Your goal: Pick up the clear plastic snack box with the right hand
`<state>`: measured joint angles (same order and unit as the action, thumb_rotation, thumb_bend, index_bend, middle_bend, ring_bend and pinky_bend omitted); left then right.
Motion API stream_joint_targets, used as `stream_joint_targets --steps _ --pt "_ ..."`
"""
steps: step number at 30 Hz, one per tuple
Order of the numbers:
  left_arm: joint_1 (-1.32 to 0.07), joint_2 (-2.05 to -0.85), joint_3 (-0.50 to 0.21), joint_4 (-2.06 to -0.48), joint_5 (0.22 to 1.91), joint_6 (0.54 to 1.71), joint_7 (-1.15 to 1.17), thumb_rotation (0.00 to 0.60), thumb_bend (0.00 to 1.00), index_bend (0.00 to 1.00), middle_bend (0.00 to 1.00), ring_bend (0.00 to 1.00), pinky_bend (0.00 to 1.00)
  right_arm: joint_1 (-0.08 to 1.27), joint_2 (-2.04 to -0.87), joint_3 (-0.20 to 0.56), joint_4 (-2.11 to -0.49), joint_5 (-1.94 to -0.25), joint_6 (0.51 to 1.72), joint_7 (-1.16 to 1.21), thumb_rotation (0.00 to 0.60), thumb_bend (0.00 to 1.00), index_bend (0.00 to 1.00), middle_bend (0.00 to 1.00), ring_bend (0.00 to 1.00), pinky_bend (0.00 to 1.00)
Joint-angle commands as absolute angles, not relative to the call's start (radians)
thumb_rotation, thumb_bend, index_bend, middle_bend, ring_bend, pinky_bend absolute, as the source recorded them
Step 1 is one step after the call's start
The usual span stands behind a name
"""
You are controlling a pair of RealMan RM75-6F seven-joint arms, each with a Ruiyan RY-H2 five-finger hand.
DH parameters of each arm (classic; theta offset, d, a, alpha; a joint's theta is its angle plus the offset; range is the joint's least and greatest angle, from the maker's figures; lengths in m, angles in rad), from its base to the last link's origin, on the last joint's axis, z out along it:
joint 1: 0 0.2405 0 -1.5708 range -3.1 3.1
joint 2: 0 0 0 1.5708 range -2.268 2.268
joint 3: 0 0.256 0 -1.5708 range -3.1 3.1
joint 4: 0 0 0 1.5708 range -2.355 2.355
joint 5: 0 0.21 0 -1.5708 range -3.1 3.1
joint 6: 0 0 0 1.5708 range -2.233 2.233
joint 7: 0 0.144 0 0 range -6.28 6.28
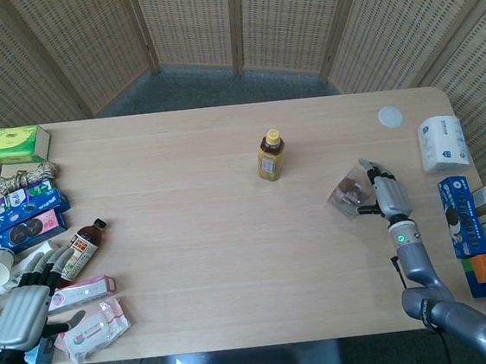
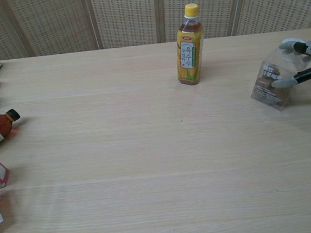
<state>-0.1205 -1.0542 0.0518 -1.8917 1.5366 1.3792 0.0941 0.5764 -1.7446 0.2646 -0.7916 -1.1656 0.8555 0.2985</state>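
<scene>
The clear plastic snack box [image 1: 349,194] [image 2: 271,85], with dark snacks inside, stands on the table [image 1: 188,240] at the right. My right hand [image 1: 385,193] [image 2: 303,60] grips it from its right side: the thumb presses its front face and the fingers curl over its top and back. The box's base still looks to be on the tabletop. My left hand [image 1: 24,311] hovers open at the table's near left corner, fingers spread, holding nothing; only the head view shows it.
A yellow drink bottle [image 1: 270,155] [image 2: 188,45] stands mid-table, left of the box. A tissue roll [image 1: 441,143], white lid [image 1: 390,116] and blue box [image 1: 458,216] line the right edge. Boxes, a brown bottle [image 1: 80,249] and pink packets [image 1: 91,326] crowd the left edge.
</scene>
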Motion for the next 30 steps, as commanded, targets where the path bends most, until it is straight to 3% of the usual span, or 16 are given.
stream_joint_targets --steps 1,4,9,16,30 --pt "-0.117 -1.053 0.054 -1.89 1.539 1.383 0.09 0.6 0.23 0.0 0.0 0.0 0.0 0.582 -1.761 0.275 -0.77 -1.159 0.844 0.318 0.6 0.01 0.0 0.24 0.18 0.31" --pt "-0.114 -1.051 0.055 -1.887 1.541 1.386 0.084 0.6 0.23 0.0 0.0 0.0 0.0 0.582 -1.769 0.275 -0.76 -1.163 0.842 0.337 0.6 0.03 0.0 0.41 0.35 0.45" --pt "-0.113 -1.052 0.054 -1.882 1.539 1.386 0.074 0.6 0.23 0.0 0.0 0.0 0.0 0.571 -1.76 0.278 -0.779 -1.181 0.875 0.36 0.6 0.04 0.01 0.52 0.47 0.49" --pt "-0.118 -1.064 0.05 -1.878 1.539 1.377 0.079 0.6 0.23 0.0 0.0 0.0 0.0 0.548 -1.68 0.292 -0.925 -1.208 0.952 0.358 0.6 0.05 0.0 0.52 0.47 0.5" --pt "-0.125 -1.086 0.049 -1.868 1.542 1.366 0.081 0.6 0.23 0.0 0.0 0.0 0.0 0.548 -1.431 0.398 -1.427 -1.219 1.085 0.233 0.6 0.05 0.0 0.52 0.47 0.5"
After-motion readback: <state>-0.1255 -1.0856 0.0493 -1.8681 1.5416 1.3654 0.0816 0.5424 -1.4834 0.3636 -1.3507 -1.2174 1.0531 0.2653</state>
